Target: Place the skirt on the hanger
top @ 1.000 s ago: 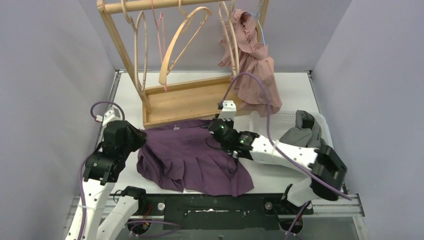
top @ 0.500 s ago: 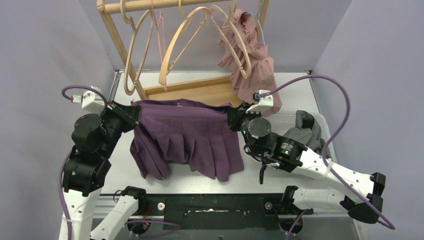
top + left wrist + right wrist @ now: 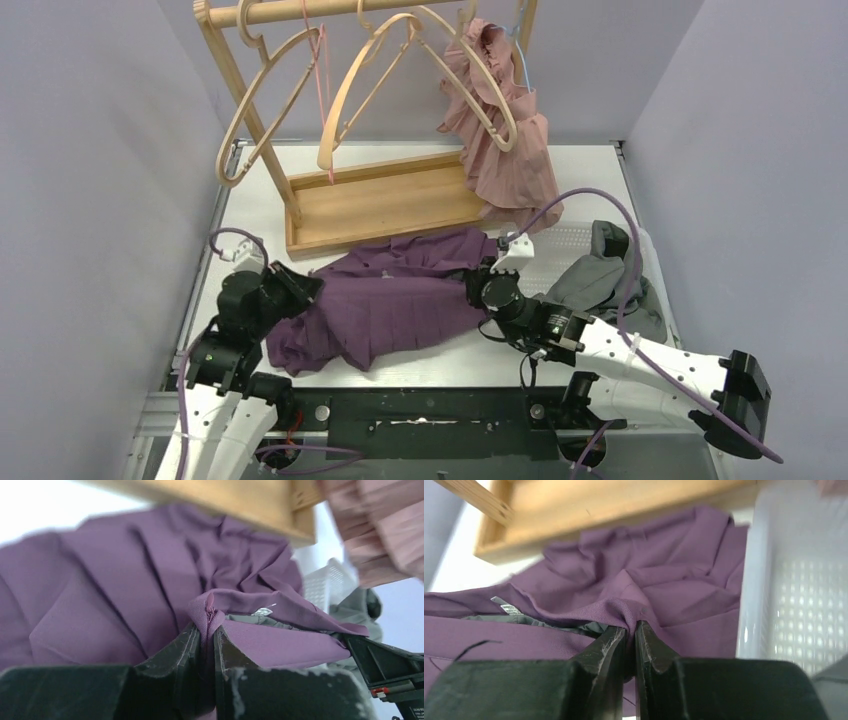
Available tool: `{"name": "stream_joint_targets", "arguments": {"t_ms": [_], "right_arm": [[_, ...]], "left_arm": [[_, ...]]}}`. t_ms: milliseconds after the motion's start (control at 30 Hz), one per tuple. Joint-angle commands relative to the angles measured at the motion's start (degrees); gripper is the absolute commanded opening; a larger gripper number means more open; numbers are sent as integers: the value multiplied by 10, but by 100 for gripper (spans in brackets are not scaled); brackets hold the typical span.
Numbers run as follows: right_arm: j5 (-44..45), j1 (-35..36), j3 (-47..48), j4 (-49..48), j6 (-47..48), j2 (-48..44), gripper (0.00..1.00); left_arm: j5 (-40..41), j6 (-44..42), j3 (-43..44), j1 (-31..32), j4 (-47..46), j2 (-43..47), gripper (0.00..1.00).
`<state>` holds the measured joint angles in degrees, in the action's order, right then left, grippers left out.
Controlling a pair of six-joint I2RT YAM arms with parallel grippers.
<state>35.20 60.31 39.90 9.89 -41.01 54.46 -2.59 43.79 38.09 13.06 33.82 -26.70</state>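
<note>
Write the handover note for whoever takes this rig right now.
Left gripper: shut on the waistband of the purple pleated skirt.
Right gripper: shut on the waistband's other end.
Skirt: waistband taut above the white table, in front of the wooden rack.
Bare curved wooden hangers hang on its rail.
Done: both grips set.
Left: lay the skirt down, then get a hanger for it.
</note>
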Motion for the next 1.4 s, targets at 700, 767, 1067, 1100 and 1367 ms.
{"name": "stream_joint_targets", "arguments": {"t_ms": [700, 767, 1067, 1100, 1367], "right_arm": [[-166, -110, 294, 136, 211, -10, 73], [-140, -116, 367, 154, 221, 27, 74], [-162, -247, 600, 204, 211, 186, 79], [-176, -266, 616, 206, 211, 200, 79], [-330, -358, 698, 223, 223, 299, 69]], "left_arm": [[104, -75, 117, -7, 55, -17, 62], [105, -85, 125, -7, 42, -11, 67], [66, -95, 134, -7, 16, 10, 70], [54, -98, 138, -6, 15, 9, 70], [13, -106, 165, -6, 20, -12, 69]]}}
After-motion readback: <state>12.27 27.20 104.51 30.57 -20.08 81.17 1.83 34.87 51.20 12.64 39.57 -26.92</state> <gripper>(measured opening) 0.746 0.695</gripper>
